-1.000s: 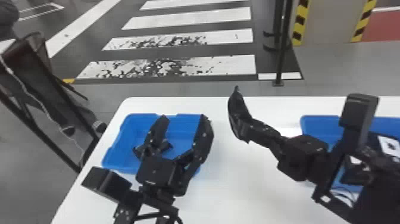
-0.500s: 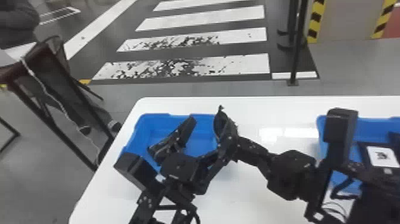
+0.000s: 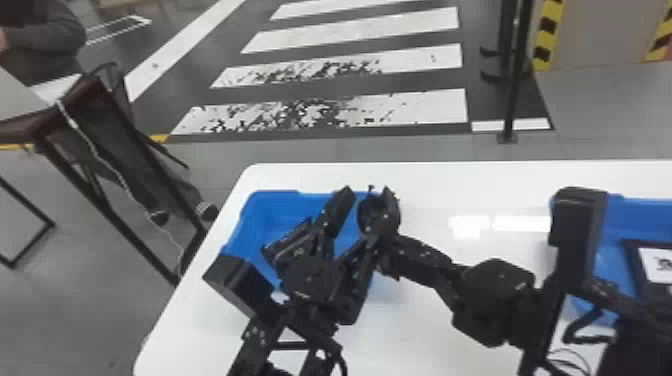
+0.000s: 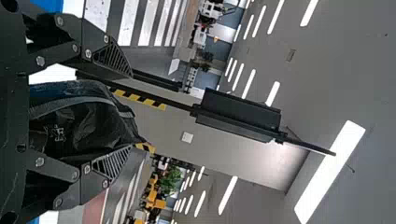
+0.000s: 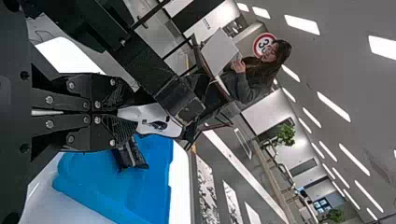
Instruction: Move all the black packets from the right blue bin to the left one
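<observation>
A handover above the left bin (image 3: 267, 207) seems to be set up. The held packet (image 4: 84, 126) is pinched at 1 end by the right gripper (image 5: 126, 113), whose jaws are closed on it, so that most of its length is left free to be taken. The right gripper is held at the right edge of the left bin, its arm stretched across the table (image 3: 445, 185), probably because the packet was to be brought within easy reach of the left gripper (image 4: 129, 111).

The left gripper is placed over the left bin with its jaws about half open and closing, 1 finger to each side of the packet. No grip by them can be made out; the gap is being narrowed, presumably so that the packet can be clasped. Once it is clasped there, only a short drop into the left bin would be needed. If the right jaws were opened too soon, the packet could be dropped on the bin's edge.

A dark shape (image 3: 287, 245) is seen in front of the left bin's blue, but whether it is a packet or part of the gripper cannot be told. Well to the right of the left bin, 1 labelled packet (image 3: 654, 265) is seen in the right bin (image 3: 632, 215), so more work is likely to be left.
</observation>
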You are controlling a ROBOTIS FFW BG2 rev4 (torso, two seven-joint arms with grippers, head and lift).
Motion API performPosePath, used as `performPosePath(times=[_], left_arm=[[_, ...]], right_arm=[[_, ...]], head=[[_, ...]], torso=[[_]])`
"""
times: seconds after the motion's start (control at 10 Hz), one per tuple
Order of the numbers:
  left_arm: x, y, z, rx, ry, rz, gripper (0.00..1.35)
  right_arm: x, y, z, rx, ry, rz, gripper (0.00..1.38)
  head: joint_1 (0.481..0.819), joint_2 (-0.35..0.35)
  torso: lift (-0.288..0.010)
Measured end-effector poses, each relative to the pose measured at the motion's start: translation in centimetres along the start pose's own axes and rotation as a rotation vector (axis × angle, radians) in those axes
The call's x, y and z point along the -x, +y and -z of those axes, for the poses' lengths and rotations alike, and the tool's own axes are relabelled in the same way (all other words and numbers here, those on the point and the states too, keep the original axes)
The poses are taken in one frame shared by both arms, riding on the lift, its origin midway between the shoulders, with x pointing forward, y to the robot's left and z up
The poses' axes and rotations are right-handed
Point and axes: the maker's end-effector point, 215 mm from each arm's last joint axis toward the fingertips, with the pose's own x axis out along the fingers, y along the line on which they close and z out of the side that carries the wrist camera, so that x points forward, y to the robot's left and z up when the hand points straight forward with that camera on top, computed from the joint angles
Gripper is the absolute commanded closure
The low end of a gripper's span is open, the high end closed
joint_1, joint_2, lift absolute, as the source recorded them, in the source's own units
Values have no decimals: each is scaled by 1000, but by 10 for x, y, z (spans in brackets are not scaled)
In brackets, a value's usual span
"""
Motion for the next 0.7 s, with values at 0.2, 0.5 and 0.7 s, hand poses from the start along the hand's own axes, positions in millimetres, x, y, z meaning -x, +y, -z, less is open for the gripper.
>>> performPosePath(times=[0.2,0.5,0.7], left_arm=[[2,2,-6,-25,-21,-9,1213],[2,2,-14,-57,-47,-9,1213],[1,8,-18,-73,-60,-22,1213]], right_arm=[[0,-1,-5,-6,-16,1,1139],[-6,-5,-2,-37,-19,-69,61],[-2,-22,2,-70,-31,-76,140]], head=[[695,310],[695,317],[695,305]], torso=[[-140],[-140],[-140]])
